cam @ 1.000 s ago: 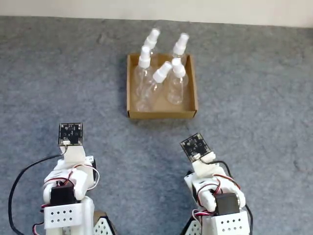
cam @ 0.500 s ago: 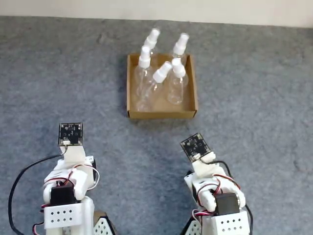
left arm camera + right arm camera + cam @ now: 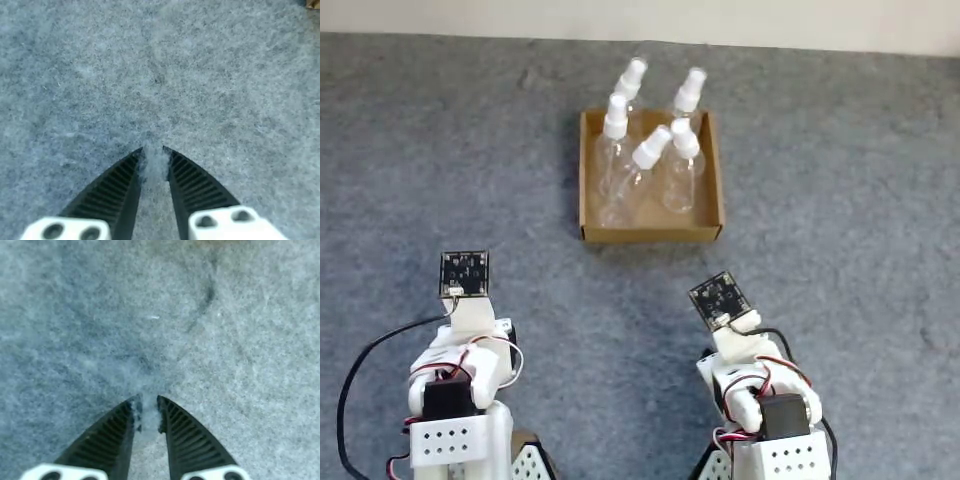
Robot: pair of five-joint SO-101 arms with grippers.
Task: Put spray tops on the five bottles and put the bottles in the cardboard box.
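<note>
Five capped bottles (image 3: pixel 682 175) sit in the cardboard box (image 3: pixel 650 235); nothing has moved, left claw (image 3: pixel 152 150) and right claw (image 3: pixel 148 399) nearly closed, empty: the task seems finished.

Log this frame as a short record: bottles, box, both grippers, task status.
bottles: five, each with a white spray top, all in the cardboard box
cardboard box: on the grey mat, beyond both arms
left gripper: over bare mat, jaws nearly together, holding nothing
right gripper: over bare mat, jaws nearly together, holding nothing
task status: looks complete
</note>
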